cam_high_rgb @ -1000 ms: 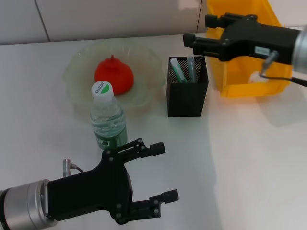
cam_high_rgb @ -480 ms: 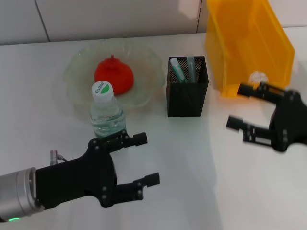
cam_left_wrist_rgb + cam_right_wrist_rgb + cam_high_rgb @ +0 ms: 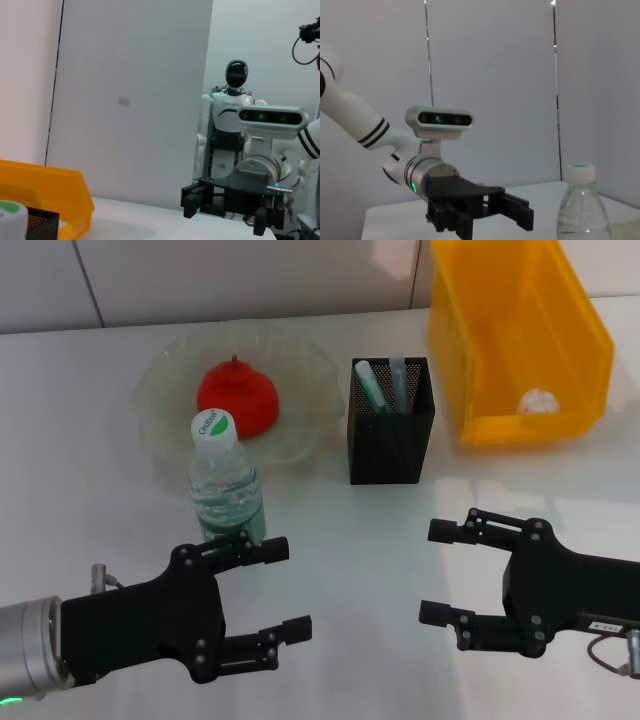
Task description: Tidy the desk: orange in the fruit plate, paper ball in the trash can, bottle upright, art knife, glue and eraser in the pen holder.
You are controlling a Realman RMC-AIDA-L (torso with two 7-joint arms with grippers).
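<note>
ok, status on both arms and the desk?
Left gripper open, empty, low near bottle. Right gripper open, empty, in front of pen holder. Bottle upright, paper ball in yellow bin, red fruit on plate.

white tabletop (image 3: 90, 430) against pale panelled walls.

the tabletop is smooth, matte and evenly lit, with soft shadows falling on it. behind its far edge runs a light wall (image 3: 230, 275) split by thin dark seams. the left wrist view shows a tall pale panel (image 3: 130, 100) meeting a pinkish one at a dark vertical line, with a white humanoid figure with a black head (image 3: 232, 107) standing well behind. the right wrist view shows a grey wall (image 3: 490, 75) crossed by two thin vertical seams.
</note>
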